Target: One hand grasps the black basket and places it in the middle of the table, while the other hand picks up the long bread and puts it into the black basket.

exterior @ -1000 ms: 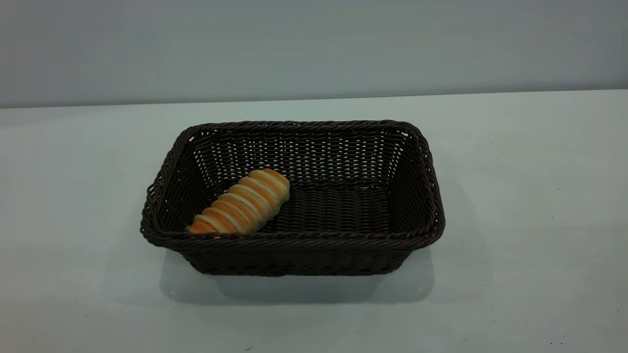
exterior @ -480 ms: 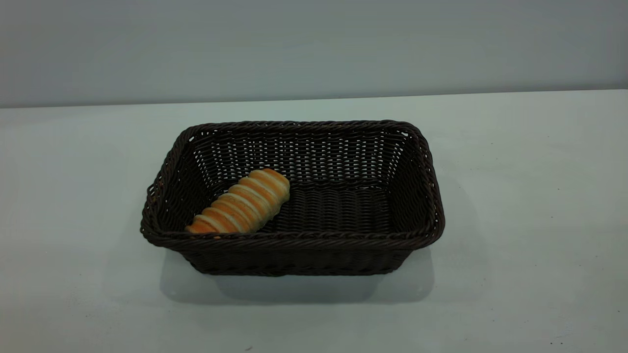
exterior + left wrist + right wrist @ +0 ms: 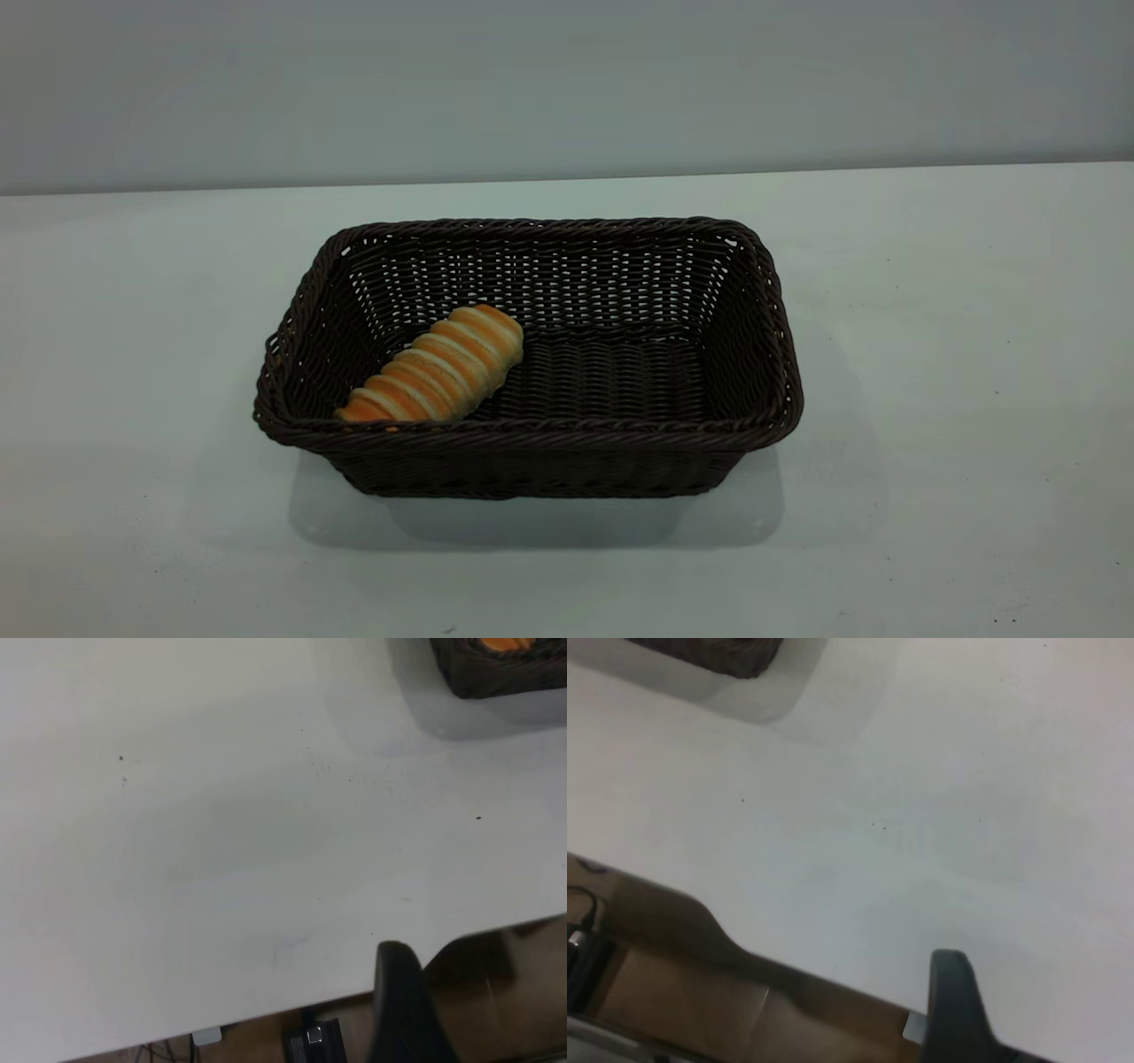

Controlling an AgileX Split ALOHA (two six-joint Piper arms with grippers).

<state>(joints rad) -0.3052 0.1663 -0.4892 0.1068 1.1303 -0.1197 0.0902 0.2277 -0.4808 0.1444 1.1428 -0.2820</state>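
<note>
The black basket [image 3: 532, 443] stands in the middle of the table [image 3: 957, 354]. The long bread [image 3: 438, 368] lies inside it, at its left end, slanting from the front left corner toward the middle. No arm or gripper shows in the exterior view. In the left wrist view a dark part of my left gripper [image 3: 400, 1005] hangs over the table's edge, far from the basket's corner [image 3: 496, 673], where a bit of orange bread [image 3: 509, 643] shows. In the right wrist view part of my right gripper [image 3: 952, 1010] is likewise at the table's edge, far from the basket [image 3: 718, 651].
A plain grey wall [image 3: 567, 80] rises behind the table. Both wrist views show the table's edge with brown floor below it. A small black box with cables [image 3: 312, 1041] lies under the edge.
</note>
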